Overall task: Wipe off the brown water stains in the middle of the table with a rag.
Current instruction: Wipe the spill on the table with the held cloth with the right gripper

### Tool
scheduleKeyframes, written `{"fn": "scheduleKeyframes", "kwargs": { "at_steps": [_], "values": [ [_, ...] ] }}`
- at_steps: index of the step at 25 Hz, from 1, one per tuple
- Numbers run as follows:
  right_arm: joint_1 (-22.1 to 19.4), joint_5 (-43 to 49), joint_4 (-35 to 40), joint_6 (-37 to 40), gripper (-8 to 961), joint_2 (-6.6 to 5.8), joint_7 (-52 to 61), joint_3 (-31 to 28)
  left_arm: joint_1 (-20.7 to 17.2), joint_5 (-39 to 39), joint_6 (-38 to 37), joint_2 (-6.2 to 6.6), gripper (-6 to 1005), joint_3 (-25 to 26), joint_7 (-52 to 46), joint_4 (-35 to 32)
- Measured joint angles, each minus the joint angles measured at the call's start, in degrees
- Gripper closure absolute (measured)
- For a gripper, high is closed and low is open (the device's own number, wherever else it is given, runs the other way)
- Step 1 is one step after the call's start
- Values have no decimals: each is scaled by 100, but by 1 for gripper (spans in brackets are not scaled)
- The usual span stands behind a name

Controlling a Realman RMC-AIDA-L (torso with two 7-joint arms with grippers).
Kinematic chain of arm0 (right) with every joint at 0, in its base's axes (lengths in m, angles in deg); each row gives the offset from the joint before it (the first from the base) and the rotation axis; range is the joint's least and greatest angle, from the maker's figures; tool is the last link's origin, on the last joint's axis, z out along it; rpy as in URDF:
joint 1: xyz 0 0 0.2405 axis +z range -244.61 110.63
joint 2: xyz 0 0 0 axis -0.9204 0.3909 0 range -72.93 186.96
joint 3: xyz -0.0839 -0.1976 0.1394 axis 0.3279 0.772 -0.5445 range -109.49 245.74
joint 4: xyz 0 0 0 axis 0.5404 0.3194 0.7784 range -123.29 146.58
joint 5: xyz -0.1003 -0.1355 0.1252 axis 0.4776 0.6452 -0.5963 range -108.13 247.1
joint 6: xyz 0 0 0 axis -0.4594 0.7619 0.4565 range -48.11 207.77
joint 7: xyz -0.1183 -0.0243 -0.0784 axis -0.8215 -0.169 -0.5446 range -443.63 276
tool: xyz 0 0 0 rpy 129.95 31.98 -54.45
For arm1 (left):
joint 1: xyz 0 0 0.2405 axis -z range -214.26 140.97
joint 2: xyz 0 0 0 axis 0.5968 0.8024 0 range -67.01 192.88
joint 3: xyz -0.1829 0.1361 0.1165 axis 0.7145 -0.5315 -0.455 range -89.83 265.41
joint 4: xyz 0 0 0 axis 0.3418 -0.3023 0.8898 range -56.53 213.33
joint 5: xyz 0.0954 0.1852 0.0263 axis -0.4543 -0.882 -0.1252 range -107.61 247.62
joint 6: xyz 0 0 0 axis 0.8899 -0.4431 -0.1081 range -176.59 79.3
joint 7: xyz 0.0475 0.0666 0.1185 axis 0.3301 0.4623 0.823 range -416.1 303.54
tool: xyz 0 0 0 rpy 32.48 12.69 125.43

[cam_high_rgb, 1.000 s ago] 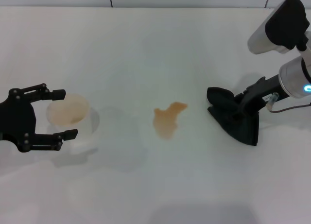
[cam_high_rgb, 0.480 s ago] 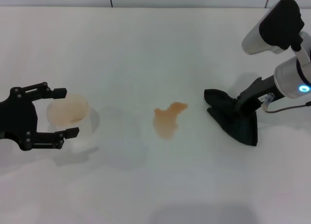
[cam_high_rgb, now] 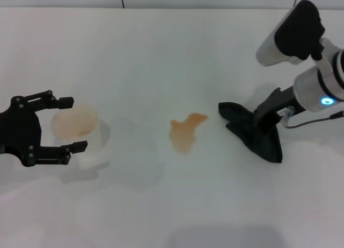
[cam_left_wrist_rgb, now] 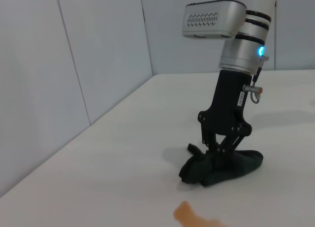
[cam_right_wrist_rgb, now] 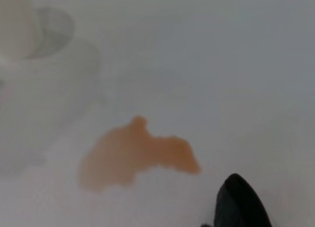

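Observation:
The brown water stains (cam_high_rgb: 185,132) form one lobed orange-brown puddle in the middle of the white table (cam_high_rgb: 161,54). They also show in the right wrist view (cam_right_wrist_rgb: 133,155) and at the bottom edge of the left wrist view (cam_left_wrist_rgb: 189,216). A black rag (cam_high_rgb: 252,134) lies crumpled on the table just right of the stains, a small gap away. My right gripper (cam_high_rgb: 263,120) points down into the rag (cam_left_wrist_rgb: 221,165) and is shut on its top. Far to the left, my left gripper (cam_high_rgb: 74,125) is open, its fingers flanking a translucent cup (cam_high_rgb: 75,119).
The translucent cup holds a little brownish liquid and stands left of the stains, and its lower part shows in the right wrist view (cam_right_wrist_rgb: 29,30). A grey panelled wall (cam_left_wrist_rgb: 74,64) runs along the table's far edge.
My right arm has dragged the rag leftward across the table, closer to the stains. The left gripper and the cup have not moved.

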State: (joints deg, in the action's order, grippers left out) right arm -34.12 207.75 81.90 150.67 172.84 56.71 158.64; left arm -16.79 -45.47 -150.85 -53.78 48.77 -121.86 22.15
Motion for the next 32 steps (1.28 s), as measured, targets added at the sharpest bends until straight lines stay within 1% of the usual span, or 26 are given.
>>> {"fn": "scheduleKeyframes", "kwargs": {
  "at_steps": [4,12,19,24,29,32],
  "values": [
    [66,-52,81,-146,858,18,229,328,12,4,13,0,106,2,46,0],
    [347,-372,69,-463,859,36,688,1268,56,12,33,-12,106,3,142,0],
    [335,-926,383,-557,859,36,733,1951,1,18,32,-17,105,7,143,-16],
    [310,-1218,486,-536,860,36,779,2188,-14,18,7,-31,105,2,143,-33],
    [346,-1249,405,-686,860,36,801,2218,-15,18,3,-68,105,-1,142,-35],
    [407,-1252,300,-913,860,36,804,2153,-12,17,1,-76,105,-1,142,-35]
  ]
}}
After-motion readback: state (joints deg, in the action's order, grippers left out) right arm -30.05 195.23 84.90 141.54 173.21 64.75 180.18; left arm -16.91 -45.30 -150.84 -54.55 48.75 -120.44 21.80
